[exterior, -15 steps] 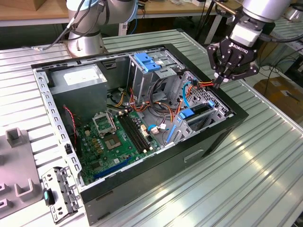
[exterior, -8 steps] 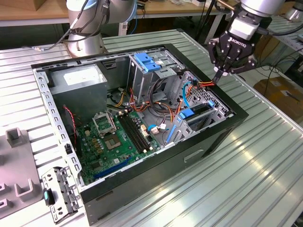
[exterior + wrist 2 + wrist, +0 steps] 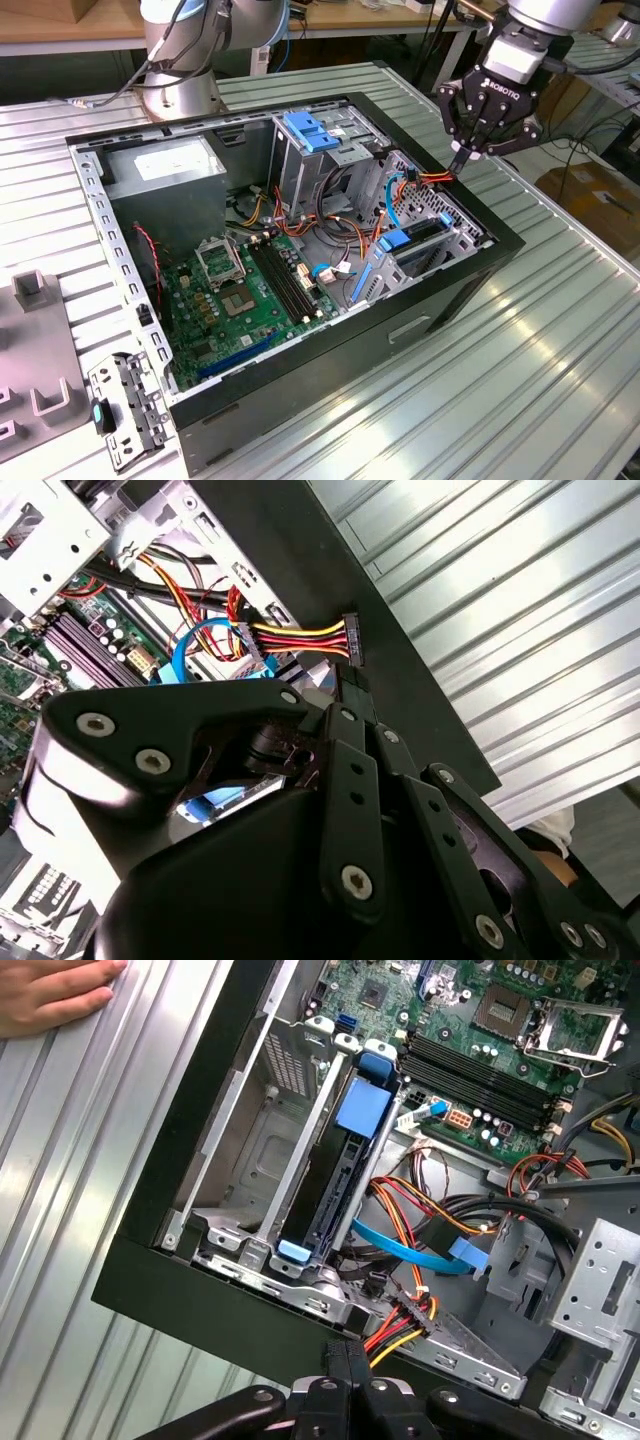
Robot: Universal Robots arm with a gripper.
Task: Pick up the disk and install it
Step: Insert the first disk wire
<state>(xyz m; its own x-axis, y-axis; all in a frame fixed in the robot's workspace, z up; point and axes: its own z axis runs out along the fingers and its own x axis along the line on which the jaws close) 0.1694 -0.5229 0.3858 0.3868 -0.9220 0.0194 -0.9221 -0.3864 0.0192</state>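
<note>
Disk [image 3: 412,241] is already in. It stands on edge in the drive bay [image 3: 255,1150] with its blue rails seated, at 3 o'clock of the case [image 3: 300,405] in the exterior view. Hand [image 3: 461,163] hovers at 2 o'clock over the case rim, fingers together, pinched on what looks like the power connector [image 3: 350,643] of the red-yellow-black lead. My read: mounting done, cabling left, since the connector sits apart from the disk.
</note>
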